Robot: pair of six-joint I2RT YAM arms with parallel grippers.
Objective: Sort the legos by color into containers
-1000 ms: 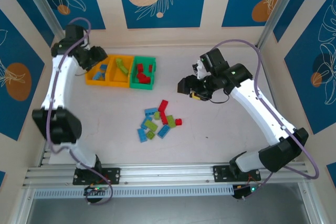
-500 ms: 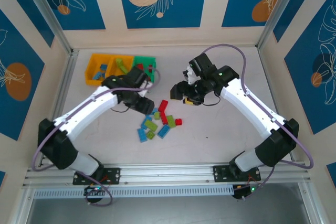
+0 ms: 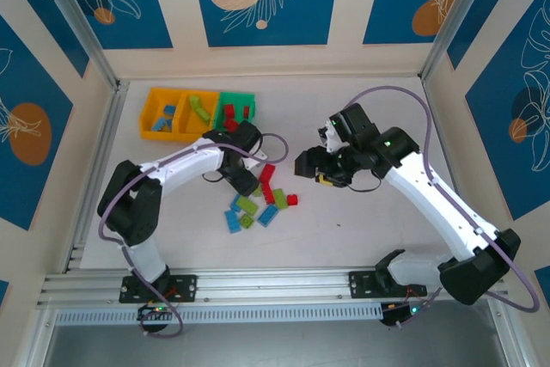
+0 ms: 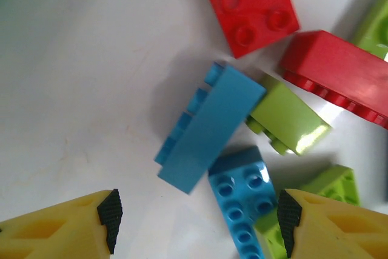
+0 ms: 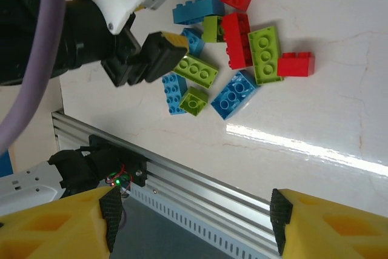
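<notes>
The loose legos [image 3: 259, 198] lie in a small pile mid-table, red, light blue and lime green. My left gripper [image 3: 246, 181] hangs low over the pile's back left edge, open. In the left wrist view its fingertips [image 4: 199, 222] straddle a flat light blue brick [image 4: 242, 201]. A second blue brick [image 4: 209, 128] lies on its side just beyond, beside red bricks [image 4: 248, 1] and a green one [image 4: 288, 116]. My right gripper [image 3: 308, 163] hovers right of the pile, open [image 5: 195, 218] and holding nothing. The containers stand at the back left: orange [image 3: 151, 124], orange [image 3: 191, 131], green [image 3: 232, 137].
Blue bricks lie in the left orange bin, green in the middle one, red in the green bin. An aluminium rail [image 3: 275, 285] runs along the near table edge. Patterned walls and metal posts [image 3: 84, 33] close in the sides and back.
My left arm has swung from above the bins down to the pile, and its gripper now sits low over the blue bricks. The right gripper drifted left, then back right.
</notes>
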